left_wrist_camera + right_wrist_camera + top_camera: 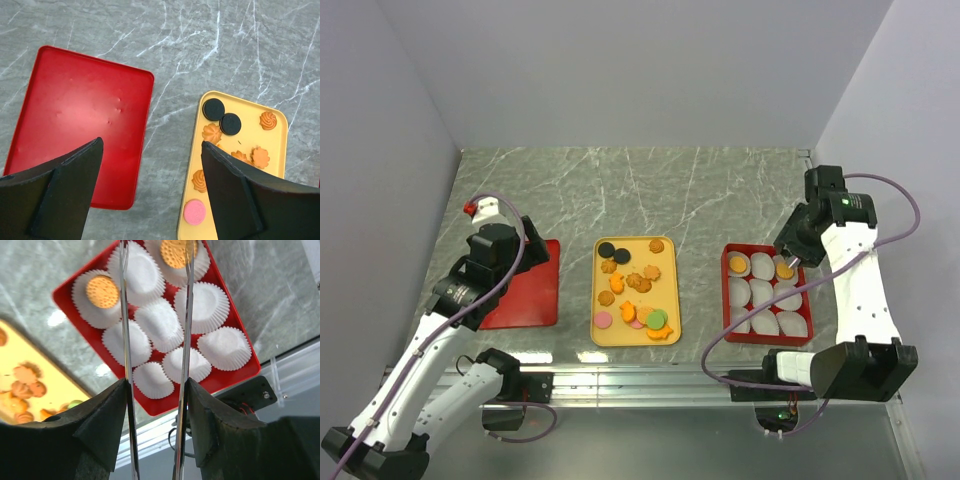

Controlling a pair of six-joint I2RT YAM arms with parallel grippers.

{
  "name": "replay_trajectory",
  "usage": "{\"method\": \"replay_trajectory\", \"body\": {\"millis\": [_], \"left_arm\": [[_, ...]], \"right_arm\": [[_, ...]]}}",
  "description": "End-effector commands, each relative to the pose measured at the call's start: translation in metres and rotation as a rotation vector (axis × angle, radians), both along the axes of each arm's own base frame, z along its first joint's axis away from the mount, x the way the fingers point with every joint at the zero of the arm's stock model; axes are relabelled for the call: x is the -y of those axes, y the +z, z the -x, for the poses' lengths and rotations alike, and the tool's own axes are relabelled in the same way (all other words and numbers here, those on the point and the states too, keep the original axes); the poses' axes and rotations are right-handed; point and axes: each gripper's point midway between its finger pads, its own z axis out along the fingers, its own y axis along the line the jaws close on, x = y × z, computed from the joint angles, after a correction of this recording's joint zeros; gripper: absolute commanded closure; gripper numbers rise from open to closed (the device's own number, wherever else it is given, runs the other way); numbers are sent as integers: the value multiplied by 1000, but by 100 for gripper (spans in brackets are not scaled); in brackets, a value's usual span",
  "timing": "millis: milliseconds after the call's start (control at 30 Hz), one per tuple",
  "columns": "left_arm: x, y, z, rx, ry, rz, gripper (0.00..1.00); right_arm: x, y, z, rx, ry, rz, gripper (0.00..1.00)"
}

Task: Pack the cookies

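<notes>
Several cookies (638,282) lie on the yellow tray (676,290): orange and brown swirls, two black rounds (222,116), a pink round (194,212) and a green one. A red box (728,290) holds white paper cups; two of them hold an orange cookie (102,291) each. My right gripper (156,385) holds metal tongs (123,315), whose blades stand apart over the box's far corner cup with nothing between them. My left gripper (151,145) hangs open and empty above the gap between the flat red tray (80,115) and the yellow tray (250,107).
The marble table ends in grey walls on three sides. A metal rail (650,380) runs along the near edge, just in front of the red box (225,375). The flat red tray (525,285) lies left of the yellow tray.
</notes>
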Motion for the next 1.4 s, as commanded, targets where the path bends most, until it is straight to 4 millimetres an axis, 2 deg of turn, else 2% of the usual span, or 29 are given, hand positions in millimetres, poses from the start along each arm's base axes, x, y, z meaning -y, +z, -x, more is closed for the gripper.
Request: {"method": "replay_trajectory", "body": {"millis": [0,167,400,433,633,767,933,1033,1133,1367], "left_arm": [[-2,1,0,3,13,-1,15],[-1,2,0,6,8,2,15],[-2,1,0,5,11,-1,15],[-2,2,0,9,14,-1,15],[-10,4,-1,17,39,1,16],[-14,6,0,26,58,4,16],[-17,9,1,36,67,8,16],[-19,9,1,36,73,7,16],[-20,10,1,39,78,8,16],[-21,12,2,46,86,10,15]], "right_arm": [[-8,26,1,86,12,-14,43],[-27,37,4,112,34,-54,44],[-92,52,-4,116,190,-118,44],[-106,58,-5,129,224,-133,44],[-151,63,-14,107,343,-149,44],[-182,49,-16,45,432,-124,45],[-222,43,-18,28,545,-100,45],[-241,29,-21,-11,594,-69,45],[-254,22,-23,-28,626,-55,45],[-262,3,-33,-59,655,-8,45]]}}
